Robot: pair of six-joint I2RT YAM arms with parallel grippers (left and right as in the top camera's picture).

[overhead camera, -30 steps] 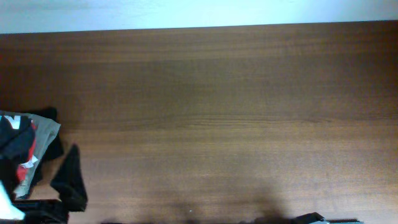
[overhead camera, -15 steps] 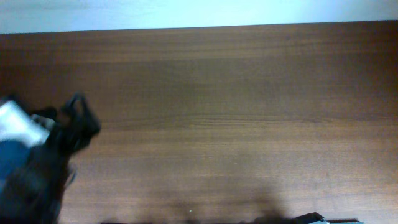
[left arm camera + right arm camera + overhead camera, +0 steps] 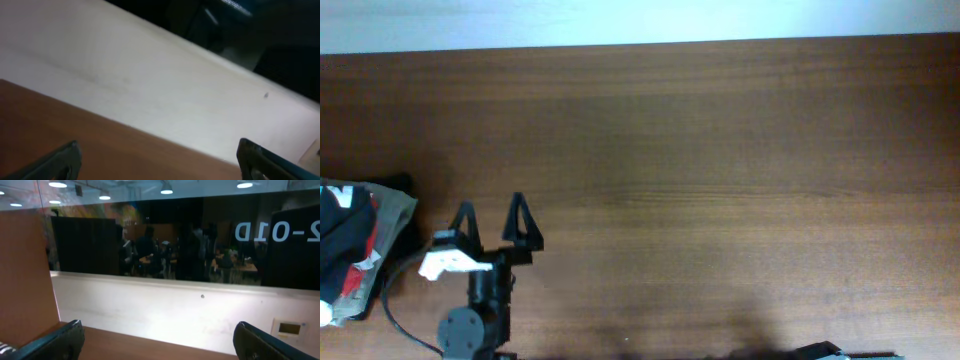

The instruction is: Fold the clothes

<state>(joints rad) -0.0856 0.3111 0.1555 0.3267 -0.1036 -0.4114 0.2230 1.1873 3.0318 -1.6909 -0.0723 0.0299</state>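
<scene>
The clothes [image 3: 342, 238], a dark T-shirt, lie crumpled in a small heap at the left edge of the tabletop [image 3: 720, 150], a little to the left of the left pincer [image 3: 491, 203] and not touching it. The shirt is bunched together with a red garment [image 3: 360, 272] and a grey-beige garment [image 3: 396, 214]. The grey-beige one is on the side of the heap nearest the left pincer, and the red one shows at the heap's near end. The dark cloth fills the middle and runs off the picture's edge, with a bit of white print at its far end. No collar, hem or sleeve can be picked out in the wad, so which way the shirt points cannot be told. The heap as a whole is longer from near to far than from side to side.

The left pincer is over bare wood, its fingers spread wide with nothing between them and its tips aimed at the far edge. The right pincer [image 3: 160, 342] is well to the right of the left pincer, by the near edge. It too is spread wide and empty, facing a pale wall and a dark window.
</scene>
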